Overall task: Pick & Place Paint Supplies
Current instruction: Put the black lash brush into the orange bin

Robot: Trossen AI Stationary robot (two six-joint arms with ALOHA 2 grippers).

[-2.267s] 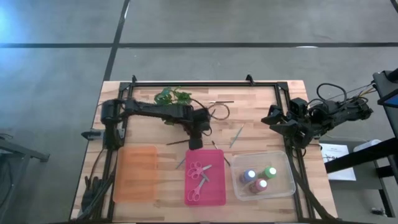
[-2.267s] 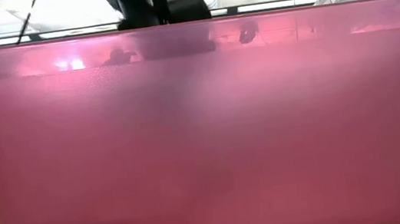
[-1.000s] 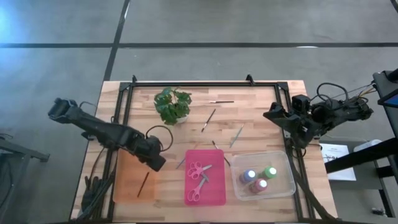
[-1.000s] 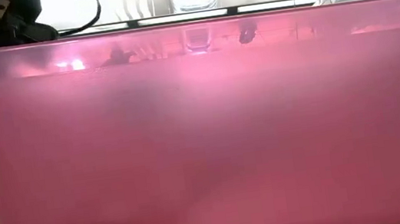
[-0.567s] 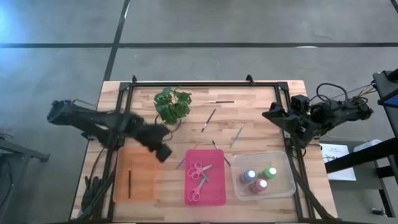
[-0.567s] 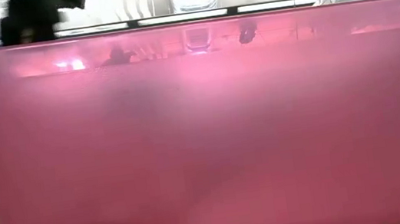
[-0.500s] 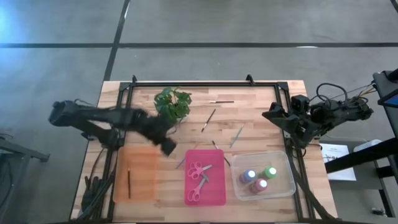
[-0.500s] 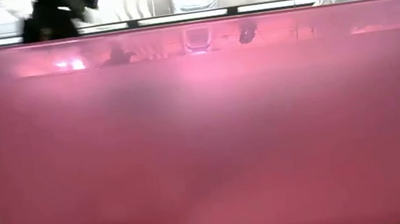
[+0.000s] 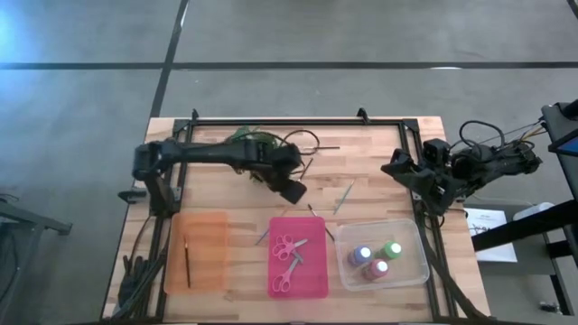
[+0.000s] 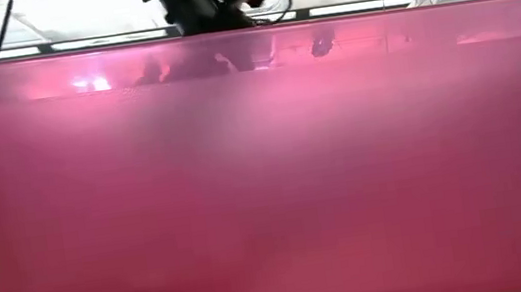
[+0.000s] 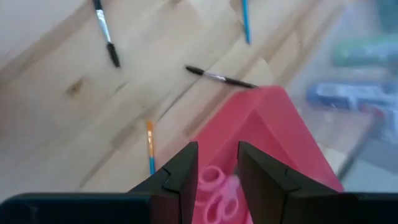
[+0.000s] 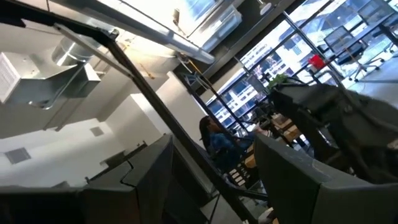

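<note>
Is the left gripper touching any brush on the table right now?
Apart. In the left wrist view the left gripper is open with nothing between its fingers, and the nearest brush lies on the wooden table beyond them.

We saw a wooden table (image 9: pixel 379 144) carrying an orange tray (image 9: pixel 200 253), pink bin (image 9: pixel 299 257), clear bin (image 9: pixel 383 254), loose brushes (image 9: pixel 343 198) and a plant (image 9: pixel 246 137).

Pale wooden table (image 9: pixel 379 144) (visible grain), translucent pink plastic bin (image 9: pixel 312 275).
</note>
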